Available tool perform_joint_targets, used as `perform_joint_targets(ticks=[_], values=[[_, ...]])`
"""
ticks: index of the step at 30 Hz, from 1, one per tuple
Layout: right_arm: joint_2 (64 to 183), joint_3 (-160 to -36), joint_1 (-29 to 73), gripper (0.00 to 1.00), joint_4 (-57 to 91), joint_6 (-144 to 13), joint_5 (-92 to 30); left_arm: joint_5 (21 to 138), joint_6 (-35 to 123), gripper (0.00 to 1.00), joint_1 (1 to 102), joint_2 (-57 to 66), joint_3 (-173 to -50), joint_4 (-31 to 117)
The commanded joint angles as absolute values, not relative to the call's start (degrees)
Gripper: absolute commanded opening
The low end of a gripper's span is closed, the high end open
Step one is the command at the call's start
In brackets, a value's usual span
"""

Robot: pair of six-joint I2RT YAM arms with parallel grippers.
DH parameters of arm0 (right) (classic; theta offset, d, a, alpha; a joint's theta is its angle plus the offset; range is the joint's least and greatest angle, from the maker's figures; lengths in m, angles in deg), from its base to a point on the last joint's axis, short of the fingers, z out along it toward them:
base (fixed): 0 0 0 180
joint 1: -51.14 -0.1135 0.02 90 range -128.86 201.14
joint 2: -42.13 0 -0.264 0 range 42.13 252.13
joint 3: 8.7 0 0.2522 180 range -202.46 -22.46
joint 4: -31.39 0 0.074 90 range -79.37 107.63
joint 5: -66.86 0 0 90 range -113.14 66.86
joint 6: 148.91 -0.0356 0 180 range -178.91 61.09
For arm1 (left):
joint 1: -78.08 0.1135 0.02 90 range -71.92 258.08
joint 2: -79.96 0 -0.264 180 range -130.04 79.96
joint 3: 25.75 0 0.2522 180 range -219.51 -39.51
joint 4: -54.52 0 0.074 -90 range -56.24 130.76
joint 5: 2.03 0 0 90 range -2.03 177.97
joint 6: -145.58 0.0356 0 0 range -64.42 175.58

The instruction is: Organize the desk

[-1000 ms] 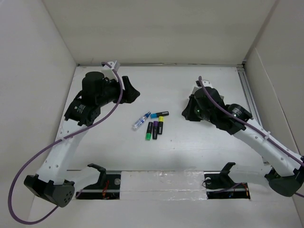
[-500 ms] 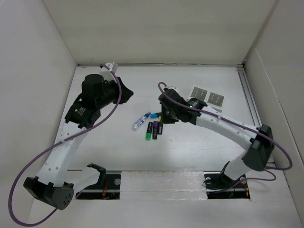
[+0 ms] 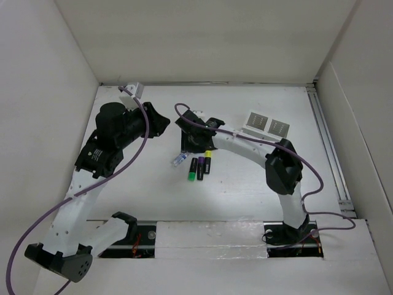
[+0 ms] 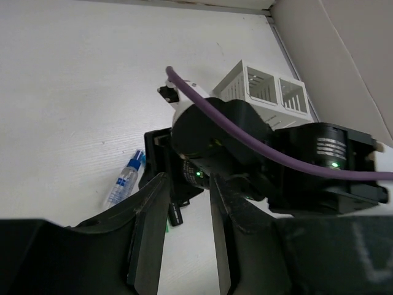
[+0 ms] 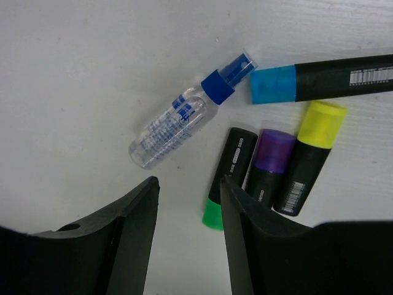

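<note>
On the white desk lie a clear spray bottle with a blue cap and highlighters capped green, purple, yellow and blue. My right gripper hangs open just above them, bare desk between its fingers, bottle to one side, green highlighter under the other finger. My left gripper hovers to the left, jaws a narrow gap apart, holding nothing.
Two white slotted pen holders stand at the back right, also seen in the left wrist view. The right arm stretches across the middle. White walls close in the desk, with a rail along the right edge.
The right arm has swung from the pen holders at the right over to the highlighters, and its jaws have opened. The left gripper's jaws have narrowed and it has drawn back slightly left.
</note>
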State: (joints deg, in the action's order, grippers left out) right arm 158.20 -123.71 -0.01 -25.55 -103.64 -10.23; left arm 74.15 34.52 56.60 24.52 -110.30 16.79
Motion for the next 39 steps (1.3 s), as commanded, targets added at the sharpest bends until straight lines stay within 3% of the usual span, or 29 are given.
perform_joint_targets(ticks=[1, 9, 15, 21, 32, 39], values=[[160.95, -127.31, 1.31, 0.50, -24.47, -108.03, -12.23, 77.42, 34.84, 0.29, 55.32, 26.52, -112.45, 16.15], [167.64, -131.09, 2.45, 0.53, -25.09, -114.01, -12.41, 79.71, 34.66, 0.31, 51.90, 27.58, -121.78, 13.95], [170.36, -130.92, 4.30, 0.65, -21.49, -117.18, -15.83, 76.99, 33.79, 0.32, 51.89, 28.89, -119.23, 15.10], [173.53, -134.16, 5.53, 0.64, -21.39, -118.06, -16.90, 75.31, 32.55, 0.33, 51.89, 30.39, -116.33, 14.66], [178.27, -139.70, 5.01, 0.51, -22.45, -119.29, -17.33, 77.16, 33.52, 0.33, 51.89, 31.09, -116.24, 14.04], [178.37, -141.29, 4.48, 0.19, -22.01, -120.69, -18.39, 76.46, 34.14, 0.33, 51.89, 31.44, -115.45, 14.13]])
